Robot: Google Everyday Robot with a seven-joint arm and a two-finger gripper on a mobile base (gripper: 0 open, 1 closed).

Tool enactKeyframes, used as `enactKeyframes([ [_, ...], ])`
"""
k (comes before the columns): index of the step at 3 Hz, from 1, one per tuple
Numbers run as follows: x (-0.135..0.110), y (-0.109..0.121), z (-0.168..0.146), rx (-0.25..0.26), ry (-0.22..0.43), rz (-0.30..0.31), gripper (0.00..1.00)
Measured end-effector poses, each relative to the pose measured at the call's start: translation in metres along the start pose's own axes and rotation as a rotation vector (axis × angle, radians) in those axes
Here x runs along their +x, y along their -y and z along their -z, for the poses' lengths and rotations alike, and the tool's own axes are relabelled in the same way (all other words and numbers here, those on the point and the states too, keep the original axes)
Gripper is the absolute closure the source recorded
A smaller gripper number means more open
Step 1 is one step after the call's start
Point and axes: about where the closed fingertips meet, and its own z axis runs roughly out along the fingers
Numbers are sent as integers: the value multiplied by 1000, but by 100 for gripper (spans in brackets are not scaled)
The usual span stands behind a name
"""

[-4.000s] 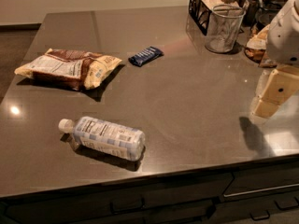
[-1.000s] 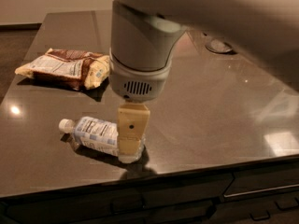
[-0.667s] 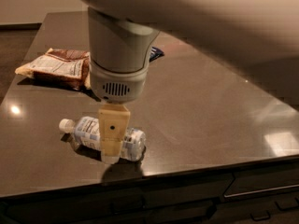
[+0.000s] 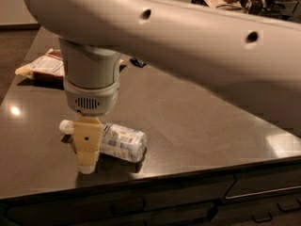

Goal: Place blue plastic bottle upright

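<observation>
Cream robot hand point(image 4: 87, 149) is hanging low at the tabletop's near edge, covering the neck of the clear blue-labelled plastic bottle point(image 4: 123, 142) that is lying sideways on the dark grey tabletop point(image 4: 197, 126), probably lining up a grasp; whether it is gripping, cannot tell. Brown snack bag point(image 4: 41, 68) is sitting farther back.

1. Can't make out the pale print on the blue plastic bottle point(image 4: 123, 142) label.
2. Same for the snack bag point(image 4: 43, 66) at back left: nothing legible.
3. Spotted the gripper point(image 4: 87, 147) low at the bottle's neck, beside the cap.
</observation>
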Motion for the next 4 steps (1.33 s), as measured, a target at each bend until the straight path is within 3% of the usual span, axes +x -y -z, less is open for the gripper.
enactKeyframes([
  [1,-13,1,-20,-26,-28,-15,0],
  [2,-17,7,-32,-37,-57,-47,16],
  [3,-19,11,-35,-37,-76,-60,39],
  [4,-17,12,-33,-38,-48,-38,61],
])
